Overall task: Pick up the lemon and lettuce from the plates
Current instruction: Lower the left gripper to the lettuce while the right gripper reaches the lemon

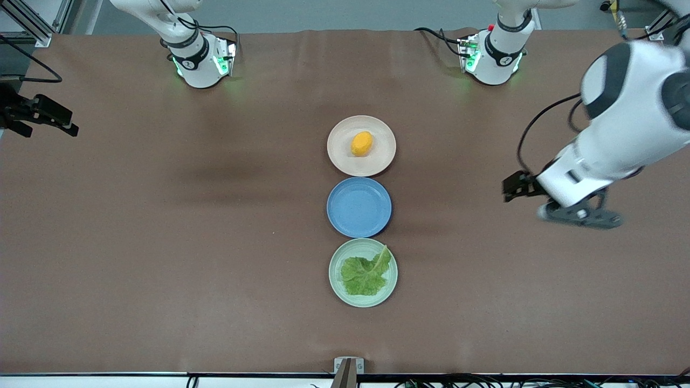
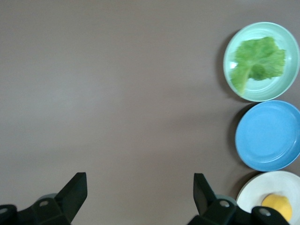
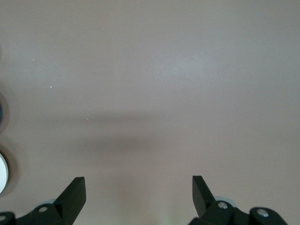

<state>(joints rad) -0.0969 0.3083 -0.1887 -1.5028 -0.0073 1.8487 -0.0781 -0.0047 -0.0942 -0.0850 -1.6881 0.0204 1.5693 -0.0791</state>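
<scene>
The lemon lies on the beige-pink plate, the plate nearest the robots' bases. The lettuce lies flat on the mint green plate, the plate nearest the front camera. My left gripper hangs open and empty over bare table toward the left arm's end. The left wrist view shows its open gripper, the lettuce, the green plate, the lemon and the beige plate. My right gripper is open and empty over bare table.
An empty blue plate sits between the two task plates, and it also shows in the left wrist view. The three plates form a column at the table's middle. The brown table stretches toward both ends.
</scene>
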